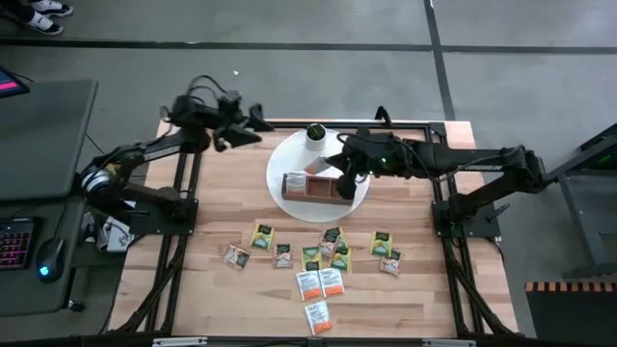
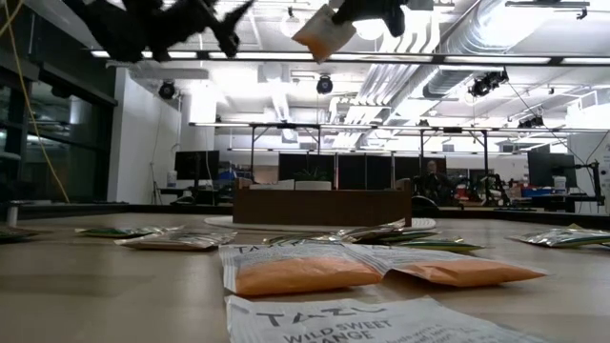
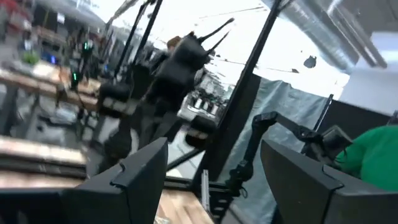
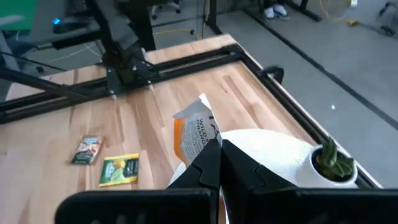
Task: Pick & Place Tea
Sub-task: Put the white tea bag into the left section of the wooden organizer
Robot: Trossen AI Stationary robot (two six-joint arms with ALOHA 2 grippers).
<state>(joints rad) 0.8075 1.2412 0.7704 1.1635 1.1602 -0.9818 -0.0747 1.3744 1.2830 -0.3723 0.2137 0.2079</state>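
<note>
Several tea sachets [image 1: 310, 258], green, orange and tan, lie flat on the wooden table's near half; two orange ones [image 2: 315, 272] show close in the low view. My right gripper [image 1: 344, 172] hangs over the white round plate [image 1: 280, 159], shut on an orange-and-white sachet [image 4: 194, 130]. The brown wooden tray [image 1: 323, 188] stands on that plate, with a sachet [image 1: 294, 182] at its left end. My left gripper [image 1: 247, 125] is raised over the table's far left corner, open, with nothing between its fingers [image 3: 146, 171]. My right gripper pinches the orange-and-white sachet by one end [image 4: 204, 142] between its two fingers. The fingers come from the table's right side, slanting down. The sachet [image 2: 324, 33] sticks out past the fingertips, tilted, lifted clear high above the table and the plate.
A small white cylinder with a dark green top [image 1: 315, 135] stands on the plate's far edge, close to my right gripper. Black frame rails [image 1: 178, 241] run along the table's left and right sides. A keyboard and a mouse [image 1: 50, 255] lie on the desk at the left.
</note>
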